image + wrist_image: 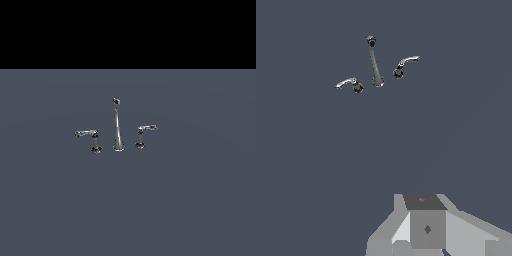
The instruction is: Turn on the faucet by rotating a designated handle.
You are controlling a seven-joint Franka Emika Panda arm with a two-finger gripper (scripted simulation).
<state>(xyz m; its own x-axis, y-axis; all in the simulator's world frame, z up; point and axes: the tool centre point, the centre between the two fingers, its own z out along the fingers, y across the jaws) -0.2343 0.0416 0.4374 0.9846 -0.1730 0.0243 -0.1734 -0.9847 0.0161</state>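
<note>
Shiny chrome handle point(88, 136), thin long arm on a dark-based post; hand point(426, 227) grip unclear.

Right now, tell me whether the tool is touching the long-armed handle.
Apart. The wrist view shows the tool at the frame's edge, with a wide stretch of bare floor between it and the handle.

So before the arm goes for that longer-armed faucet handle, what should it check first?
1. The handle is in view, on the exterior view's left of the spout: ok.
2. The twin handle stands apart, on the spout's other side: ok.
3. Nothing lies between the gripper and the handle in the wrist view: ok.
4. The gripper is close to the handle: not ok, it is far off.
5. The gripper is open: cannot tell.
</note>
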